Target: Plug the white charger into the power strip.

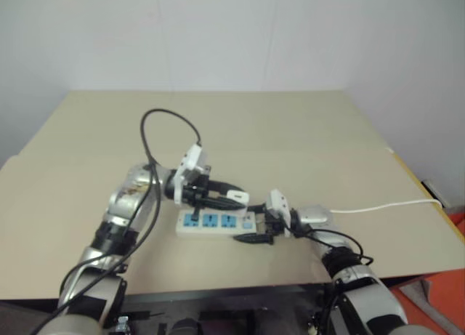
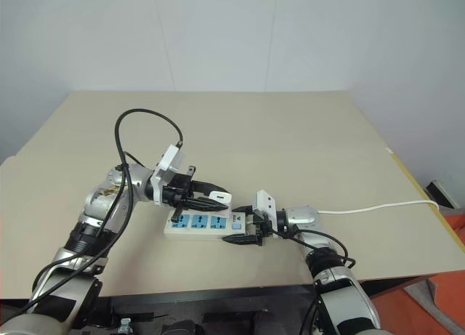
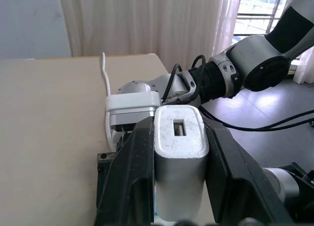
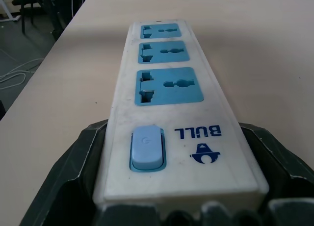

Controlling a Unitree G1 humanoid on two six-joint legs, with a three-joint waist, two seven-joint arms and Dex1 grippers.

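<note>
The right gripper (image 2: pixel 245 232) grasps the switch end of the power strip (image 2: pixel 200 224), one black finger along each long side; in its wrist view the fingertips show on both sides of the strip, and the pale blue switch (image 4: pixel 146 148) and the "BULL" mark lie nearest, with the three blue sockets running away beyond. The strip lies flat on the beige table (image 1: pixel 290 131), near its front edge, at about 6 o'clock of the tabletop.

The left gripper (image 2: pixel 211 195) is clenched on the white charger (image 2: pixel 217 198), held well above the strip at its 12 o'clock side, over the sockets. In the left wrist view the charger (image 3: pixel 179 157) sits squeezed between two black fingers (image 3: pixel 128 182); its prongs are hidden, and a small slot shows in its end face.

A thin white cord (image 1: pixel 378 206) runs from behind the right wrist toward 3 o'clock, off the table's edge. Beyond the table stands a plain pale wall (image 1: pixel 232 37).
</note>
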